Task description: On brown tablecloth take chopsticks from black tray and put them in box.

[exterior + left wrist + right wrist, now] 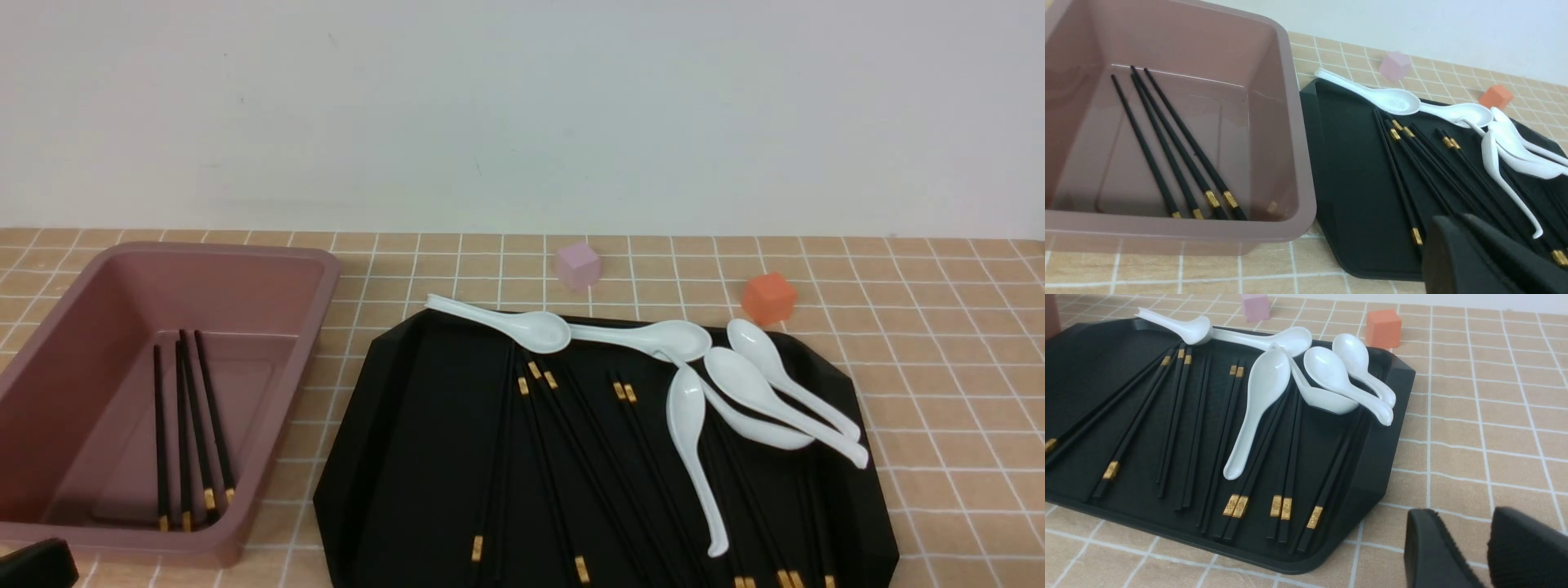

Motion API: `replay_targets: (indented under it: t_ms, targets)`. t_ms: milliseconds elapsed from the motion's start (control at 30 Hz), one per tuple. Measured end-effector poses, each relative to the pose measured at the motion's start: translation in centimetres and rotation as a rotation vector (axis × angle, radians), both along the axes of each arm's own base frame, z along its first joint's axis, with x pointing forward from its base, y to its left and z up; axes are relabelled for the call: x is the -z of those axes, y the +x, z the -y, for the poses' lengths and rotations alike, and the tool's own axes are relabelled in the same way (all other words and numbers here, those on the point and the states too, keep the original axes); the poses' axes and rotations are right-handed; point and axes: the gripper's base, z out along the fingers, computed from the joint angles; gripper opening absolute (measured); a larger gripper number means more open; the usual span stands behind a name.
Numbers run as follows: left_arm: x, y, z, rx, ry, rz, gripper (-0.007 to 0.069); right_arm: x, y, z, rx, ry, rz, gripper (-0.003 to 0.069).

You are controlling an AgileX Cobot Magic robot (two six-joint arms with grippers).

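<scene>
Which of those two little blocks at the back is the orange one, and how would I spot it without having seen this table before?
Start at the big black tray on the checked brown tablecloth. Just behind its far right corner, past the white spoons, sits the orange cube. The only other block, the pink cube, is paler and stands further left, behind the tray's middle.

1 glossy black octagonal tray lies on 1 tan-orange grid-lined tablecloth. On the tray are 6 white ceramic spoons and long thin black chopsticks; 12 gold bands show there, but about 16 sticks, as some show no band. Left of the tray stands 1 deep dusty-pink plastic box holding 4 more chopsticks. Behind the tray sit 2 small cubes: 1 pale pink cube and 1 orange cube.
</scene>
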Motion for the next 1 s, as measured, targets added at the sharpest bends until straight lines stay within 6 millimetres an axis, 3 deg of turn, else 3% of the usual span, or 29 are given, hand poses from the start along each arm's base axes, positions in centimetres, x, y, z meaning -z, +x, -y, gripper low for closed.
replay_targets:
  t_ms: [167, 600, 1000]
  targets:
    - [1.3, 0.4, -0.3, -0.015, 0.042, 0.015, -0.0013, 0.0, 0.0, 0.0, 0.0, 0.0, 0.0, 0.024]
    - [8.2, -0.1, -1.5, -0.123, 0.01, 0.047, -0.0012, 0.0, 0.0, 0.0, 0.0, 0.0, 0.0, 0.024]
    - [9.2, -0.4, -1.7, -0.136, 0.02, 0.007, -0.0009, 0.0, 0.0, 0.0, 0.0, 0.0, 0.0, 0.024]
